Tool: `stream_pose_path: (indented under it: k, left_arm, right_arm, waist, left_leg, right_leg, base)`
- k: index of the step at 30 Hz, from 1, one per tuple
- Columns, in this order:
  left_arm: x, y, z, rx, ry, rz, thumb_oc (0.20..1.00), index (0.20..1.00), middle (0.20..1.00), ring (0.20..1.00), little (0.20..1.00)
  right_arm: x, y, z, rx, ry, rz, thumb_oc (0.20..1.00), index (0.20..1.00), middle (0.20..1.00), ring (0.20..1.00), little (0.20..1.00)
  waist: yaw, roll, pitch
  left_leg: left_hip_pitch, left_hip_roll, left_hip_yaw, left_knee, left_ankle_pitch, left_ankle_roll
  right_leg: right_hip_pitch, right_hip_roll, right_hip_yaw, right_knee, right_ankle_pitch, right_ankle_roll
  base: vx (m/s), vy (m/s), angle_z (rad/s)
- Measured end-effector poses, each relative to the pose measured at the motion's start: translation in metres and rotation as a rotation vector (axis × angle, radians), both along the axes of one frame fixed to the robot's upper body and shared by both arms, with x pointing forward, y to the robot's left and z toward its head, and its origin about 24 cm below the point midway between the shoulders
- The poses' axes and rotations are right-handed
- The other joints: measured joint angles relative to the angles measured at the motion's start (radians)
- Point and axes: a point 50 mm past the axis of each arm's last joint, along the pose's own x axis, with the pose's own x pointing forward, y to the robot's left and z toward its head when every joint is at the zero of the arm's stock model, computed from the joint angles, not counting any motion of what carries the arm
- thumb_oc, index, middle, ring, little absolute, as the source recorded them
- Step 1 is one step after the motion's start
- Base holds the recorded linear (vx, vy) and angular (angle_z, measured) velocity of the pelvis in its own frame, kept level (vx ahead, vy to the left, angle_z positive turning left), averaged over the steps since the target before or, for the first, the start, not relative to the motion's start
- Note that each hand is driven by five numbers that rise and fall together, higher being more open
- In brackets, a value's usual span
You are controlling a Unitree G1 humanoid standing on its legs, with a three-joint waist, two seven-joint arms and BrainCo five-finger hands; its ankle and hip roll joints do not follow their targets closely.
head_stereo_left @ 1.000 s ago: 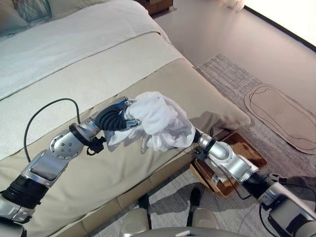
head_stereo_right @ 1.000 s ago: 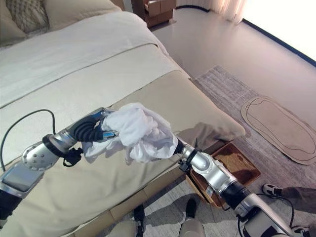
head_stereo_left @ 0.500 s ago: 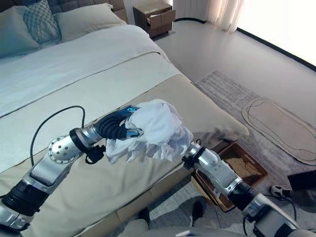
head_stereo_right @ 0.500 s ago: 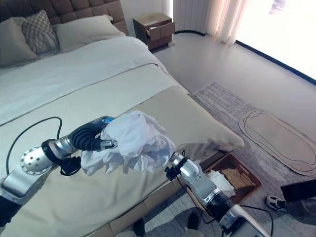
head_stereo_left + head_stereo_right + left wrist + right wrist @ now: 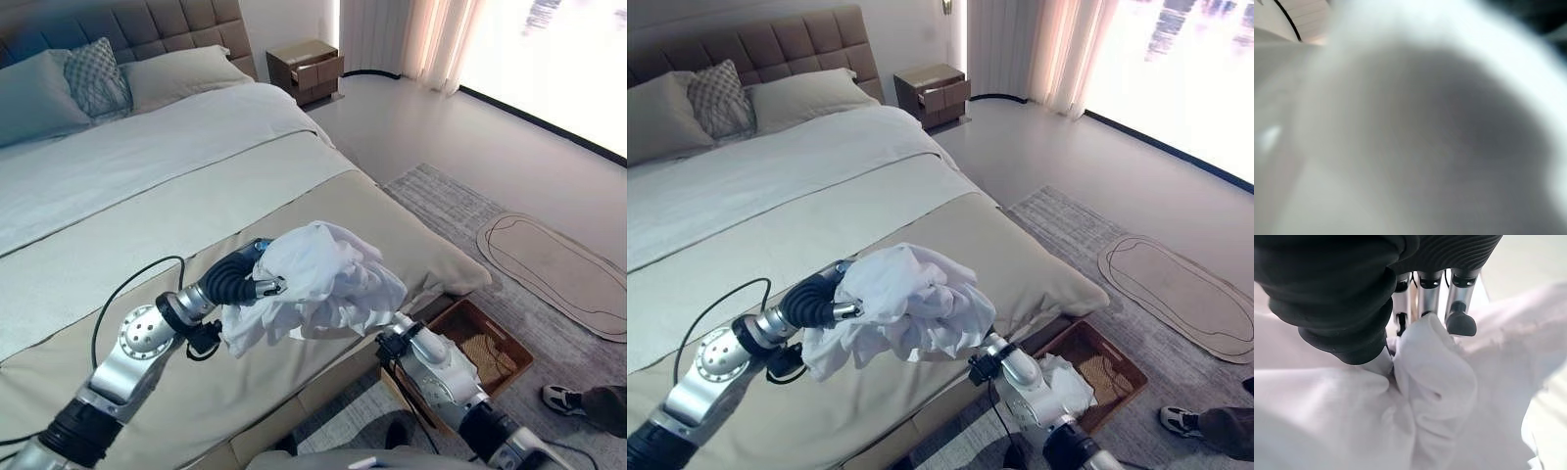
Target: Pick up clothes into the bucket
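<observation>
You are carrying the white clothes (image 5: 328, 284) above the bed (image 5: 196, 186), right hand (image 5: 1425, 293) fingers curled into the cloth, left hand (image 5: 257, 284) gripping too. Next you'll need to swing toward the basket (image 5: 480, 352) and release.

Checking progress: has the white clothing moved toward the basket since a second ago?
No: the camera shifted, but the white clothing is still held up above the bed.

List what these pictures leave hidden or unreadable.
- Left hand: its fingers are buried in the white clothes; the left wrist view shows cloth pressed against the lens.
- Right hand: hidden behind the bundle in both eye views.
- Woven basket: partly covered by the right arm.
</observation>
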Motion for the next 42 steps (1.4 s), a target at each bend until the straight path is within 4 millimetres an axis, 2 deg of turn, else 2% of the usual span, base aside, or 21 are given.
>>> stream_pose_path:
  k: [6,13,21,29,31,34,36,38,42]
  left_arm:
    - [-0.001,0.007,-0.036,-0.104,0.110,0.203,1.000,1.000,1.000,1.000,1.000]
    - [-0.009,0.020,-0.083,-0.071,0.254,0.412,1.000,1.000,1.000,1.000,1.000]
    - [-0.015,0.021,-0.101,-0.077,0.311,0.519,1.000,1.000,1.000,1.000,1.000]
    - [-0.019,0.045,-0.098,-0.140,0.287,0.684,1.000,1.000,1.000,1.000,1.000]
    - [-0.017,0.046,-0.094,-0.165,0.271,0.704,1.000,1.000,1.000,1.000,1.000]
    - [-0.016,0.047,-0.093,-0.172,0.261,0.718,1.000,1.000,1.000,1.000,1.000]
    - [-0.011,0.048,-0.086,-0.206,0.229,0.732,1.000,1.000,1.000,1.000,1.000]
    - [-0.001,0.051,-0.072,-0.244,0.158,0.764,1.000,1.000,1.000,1.000,1.000]
    - [0.002,0.062,-0.054,-0.304,0.061,0.839,1.000,1.000,1.000,1.000,1.000]
  right_arm:
    - [-0.018,-0.035,-0.023,0.099,0.144,-0.182,0.200,0.200,0.200,0.200,0.200]
    - [-0.029,-0.073,-0.034,0.207,0.215,-0.400,0.200,0.200,0.200,0.200,0.200]
    - [-0.027,-0.096,-0.030,0.293,0.198,-0.567,0.200,0.200,0.200,0.200,0.200]
    - [-0.031,-0.143,-0.030,0.273,0.174,-0.884,0.200,0.200,0.200,0.200,0.200]
    - [-0.023,-0.157,-0.032,0.269,0.184,-0.999,0.200,0.200,0.200,0.200,0.200]
    - [-0.009,-0.167,-0.026,0.270,0.168,-1.075,0.200,0.200,0.200,0.200,0.200]
    - [0.009,-0.177,-0.013,0.257,0.130,-1.126,0.200,0.200,0.200,0.200,0.200]
    - [0.032,-0.191,0.010,0.271,0.064,-1.184,0.200,0.200,0.200,0.200,0.200]
    - [0.048,-0.202,0.038,0.320,-0.020,-1.248,0.200,0.200,0.200,0.200,0.200]
  waist:
    - [-0.001,0.002,-0.012]
    - [-0.004,0.002,-0.012]
    - [-0.003,-0.005,-0.010]
    - [-0.001,-0.026,0.004]
    - [-0.004,-0.036,0.036]
    - [-0.003,-0.033,0.103]
    - [-0.002,-0.023,0.159]
    - [0.002,-0.012,0.254]
    - [0.005,-0.011,0.328]
  left_leg:
    - [0.010,0.002,0.003,-0.015,0.001,0.002]
    - [0.010,0.003,0.003,-0.016,0.001,0.002]
    - [0.008,0.004,0.002,-0.016,0.001,0.002]
    - [-0.035,0.000,-0.013,0.001,0.003,0.005]
    - [-0.097,-0.003,-0.024,0.049,0.006,0.008]
    - [-0.145,-0.004,-0.038,0.090,0.006,0.009]
    - [-0.224,-0.008,-0.049,0.145,0.004,0.007]
    - [-0.306,-0.013,-0.055,0.205,-0.001,0.005]
    - [-0.443,-0.023,-0.076,0.319,-0.036,0.021]
  right_leg:
    - [0.002,0.002,0.001,0.000,-0.003,0.004]
    - [0.001,0.003,0.001,-0.001,-0.004,0.004]
    - [0.000,0.004,0.001,0.000,-0.006,0.007]
    - [-0.028,0.001,-0.003,0.002,-0.008,0.010]
    - [-0.073,-0.005,-0.005,0.021,-0.002,0.007]
    - [-0.110,-0.012,-0.009,0.053,-0.001,0.004]
    - [-0.188,-0.025,-0.011,0.118,-0.014,0.005]
    - [-0.279,-0.042,-0.007,0.214,-0.036,-0.003]
    - [-0.437,-0.073,0.005,0.389,-0.101,-0.022]
  base:
    - [0.00,0.000,-0.01]
    - [0.00,-0.004,0.00]
    - [0.00,0.000,0.00]
    - [-0.07,-0.013,0.03]
    - [-0.18,-0.013,0.09]
    - [-0.24,-0.011,0.10]
    - [-0.23,-0.008,0.15]
    - [-0.19,-0.018,0.14]
    - [-0.11,-0.016,0.15]
